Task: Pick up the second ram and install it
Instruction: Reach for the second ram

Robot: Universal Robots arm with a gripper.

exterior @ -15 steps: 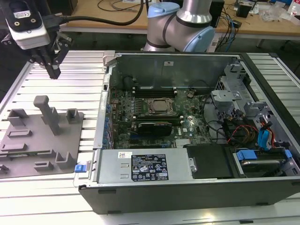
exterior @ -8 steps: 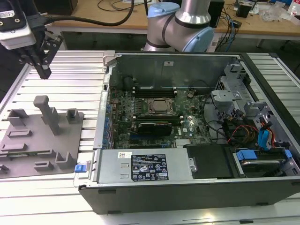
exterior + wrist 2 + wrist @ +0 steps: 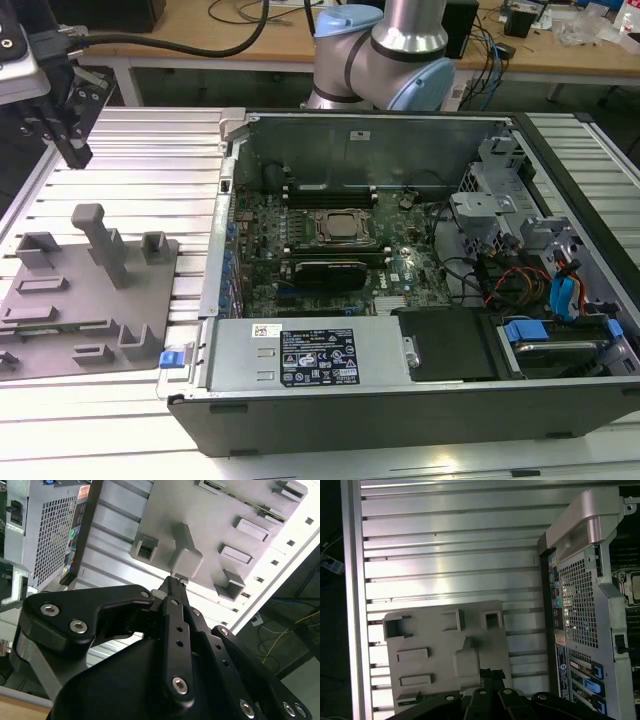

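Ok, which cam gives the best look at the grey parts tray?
First wrist view: looks nearly straight down on the grey parts tray, pockets laid out, end effector covering one edge. Exterior view: slanted, at the exterior view's left, cut by the frame edge. Second wrist view: close, oblique, partly behind the end effector.

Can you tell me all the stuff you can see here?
case: one, black, open, on the exterior view's right
motherboard: one, green, inside the case
power supply: one, silver, along the case's near edge
cables: several, red, blue and black, inside the case
tray: one, grey, on the exterior view's left
ram: one, green, lying in a tray slot
table: one, silver, slotted, under everything
arm: one, silver and blue, behind the case
gripper: one, black, over the table near the tray
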